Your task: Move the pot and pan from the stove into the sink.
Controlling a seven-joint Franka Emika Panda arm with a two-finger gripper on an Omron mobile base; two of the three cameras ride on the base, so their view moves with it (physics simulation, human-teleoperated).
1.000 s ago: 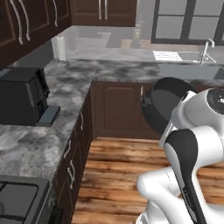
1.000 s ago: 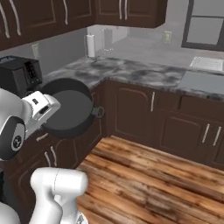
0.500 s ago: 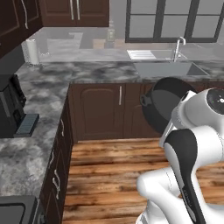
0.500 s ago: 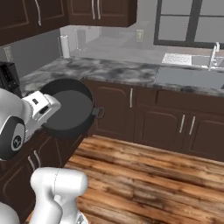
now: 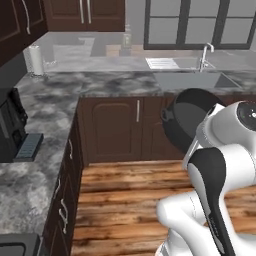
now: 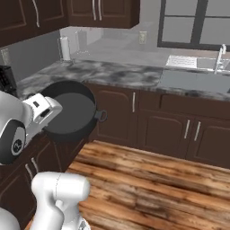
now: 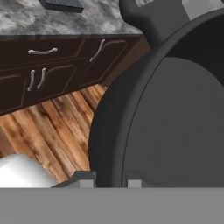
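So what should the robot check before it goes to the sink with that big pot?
1. Pot in the gripper's hold: ok, it is up off the floor at the arm's end, tipped on its side.
2. Grip on the rim: cannot tell, the hand view shows the fingers at the rim, but not how tightly.
3. Sink in sight: ok, ahead in the counter, faucet behind it.
4. Way over the wood floor: ok, nothing lies on it.
5. Sink basin free: cannot tell, its inside is hidden from here.
6. Pan moved too: cannot tell.

Matt dark pot [image 6: 72, 112], marbled counter [image 5: 100, 85]
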